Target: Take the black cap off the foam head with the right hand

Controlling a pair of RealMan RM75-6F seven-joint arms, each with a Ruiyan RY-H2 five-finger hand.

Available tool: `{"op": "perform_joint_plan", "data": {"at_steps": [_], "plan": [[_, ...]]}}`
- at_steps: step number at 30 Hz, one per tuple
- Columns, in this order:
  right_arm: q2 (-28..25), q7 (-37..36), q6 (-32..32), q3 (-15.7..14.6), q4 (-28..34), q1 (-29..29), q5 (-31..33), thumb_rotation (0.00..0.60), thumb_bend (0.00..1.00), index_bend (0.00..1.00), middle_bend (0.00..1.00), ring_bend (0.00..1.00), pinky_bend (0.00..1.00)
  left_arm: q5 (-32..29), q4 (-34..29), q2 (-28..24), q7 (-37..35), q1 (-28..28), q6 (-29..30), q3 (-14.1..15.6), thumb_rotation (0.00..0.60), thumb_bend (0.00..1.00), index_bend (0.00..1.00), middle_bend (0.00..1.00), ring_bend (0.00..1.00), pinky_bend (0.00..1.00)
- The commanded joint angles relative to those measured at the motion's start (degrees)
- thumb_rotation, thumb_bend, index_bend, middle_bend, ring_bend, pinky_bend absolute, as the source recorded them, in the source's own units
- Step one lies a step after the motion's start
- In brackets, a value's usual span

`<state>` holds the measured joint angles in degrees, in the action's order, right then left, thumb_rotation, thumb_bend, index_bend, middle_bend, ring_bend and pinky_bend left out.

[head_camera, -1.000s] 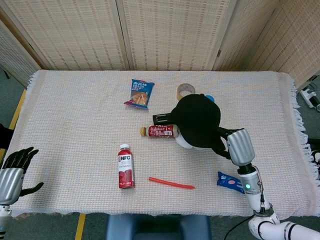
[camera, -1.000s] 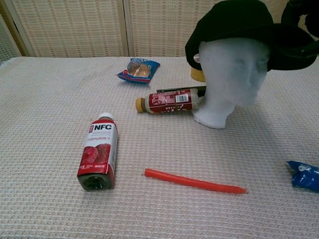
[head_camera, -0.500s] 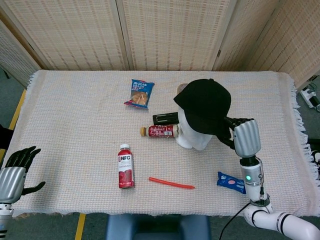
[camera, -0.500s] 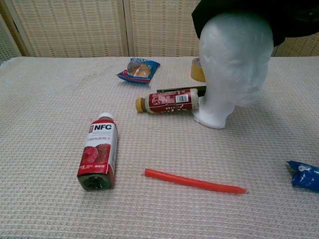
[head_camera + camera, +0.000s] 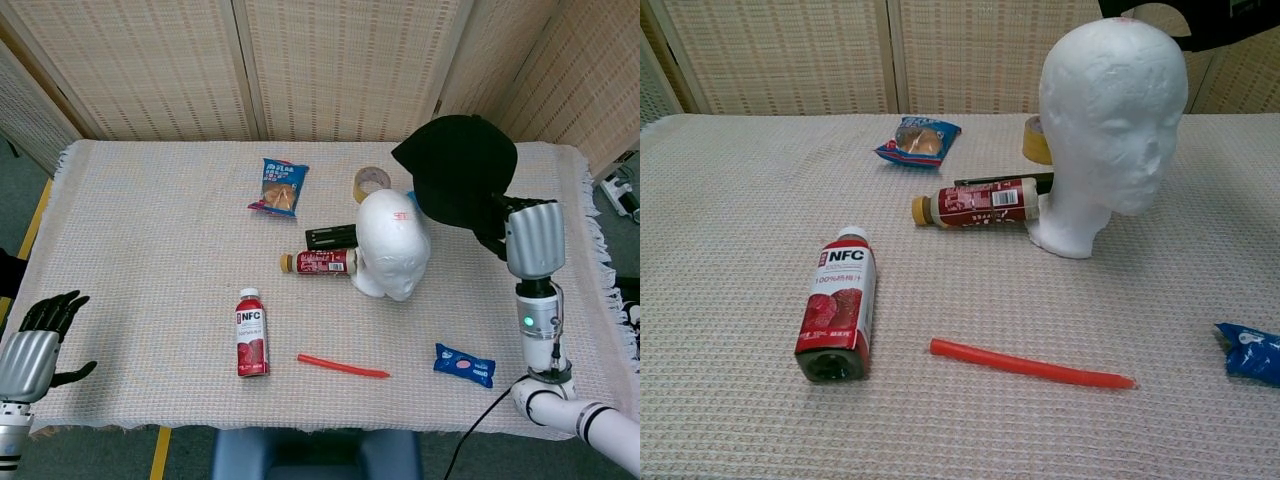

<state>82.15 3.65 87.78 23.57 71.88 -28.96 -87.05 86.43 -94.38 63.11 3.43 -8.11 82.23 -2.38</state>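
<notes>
black cap (image 5: pixel 458 170) sits upper right of the head view, clear of the bare foam head (image 5: pixel 392 243); our right hand (image 5: pixel 531 236) grips it. our left hand (image 5: pixel 32 346), lower left, is spread and holds nothing.

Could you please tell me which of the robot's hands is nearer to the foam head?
The right hand, holding the black cap just right of the foam head. The left hand sits at the table's far left edge.

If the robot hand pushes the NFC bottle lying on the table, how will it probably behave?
The NFC bottle lies on a flat side, so a sideways push would probably slide it. The woven tablecloth looks rough and may slow that slide. It looks full, so likely rather heavy for its size, though that cannot be confirmed.
</notes>
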Motion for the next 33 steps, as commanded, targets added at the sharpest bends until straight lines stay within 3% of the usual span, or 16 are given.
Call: {"op": "perform_joint_plan", "data": {"at_steps": [1,8,14,26,30,33], "plan": [[-2.7,-0.8,-1.4,-1.8,-0.8,1.6,0.7,0.600,0.53,0.84,0.81,0.92,1.00,0.1,0.0,0.0,0.0,0.0,0.0,0.0,0.600,0.01,0.17,0.14,0.13,0.15],[-6.2,-4.5,-4.8,-8.3,-2.1,4.8,-0.2,0.600,0.53,0.84,0.81,0.92,1.00,0.4,-0.6,-0.1,0.4,0.1,0.1,0.4,0.600,0.01,0.17,0.14,0.13,0.15],[-6.0,-7.9,-7.0,-12.7,-4.3,5.8,-1.8,0.600,0.53,0.83,0.81,0.92,1.00,0.7,-1.2,-0.3,1.0,0.1,0.4,0.6,0.600,0.01,0.17,0.14,0.13,0.15],[0.1,-9.0,-12.0,-15.2,-11.1,3.3,-1.7,0.600,0.52,0.78,0.78,0.87,1.00,0.6,-2.2,-1.0,1.5,0.7,0.8,0.9,0.600,0.01,0.17,0.14,0.13,0.15],[1.3,-6.6,-16.1,-16.7,-11.9,2.4,-0.9,0.600,0.41,0.54,0.67,0.64,0.97,0.5,-2.4,-1.2,1.6,0.7,0.6,1.1,0.600,0.01,0.17,0.14,0.13,0.15],[0.6,-4.0,-20.6,-17.2,-9.6,2.0,1.3,0.600,0.24,0.26,0.47,0.40,0.75,0.4,-2.4,-1.3,1.5,0.6,0.5,1.0,0.600,0.01,0.17,0.14,0.13,0.15]]}}
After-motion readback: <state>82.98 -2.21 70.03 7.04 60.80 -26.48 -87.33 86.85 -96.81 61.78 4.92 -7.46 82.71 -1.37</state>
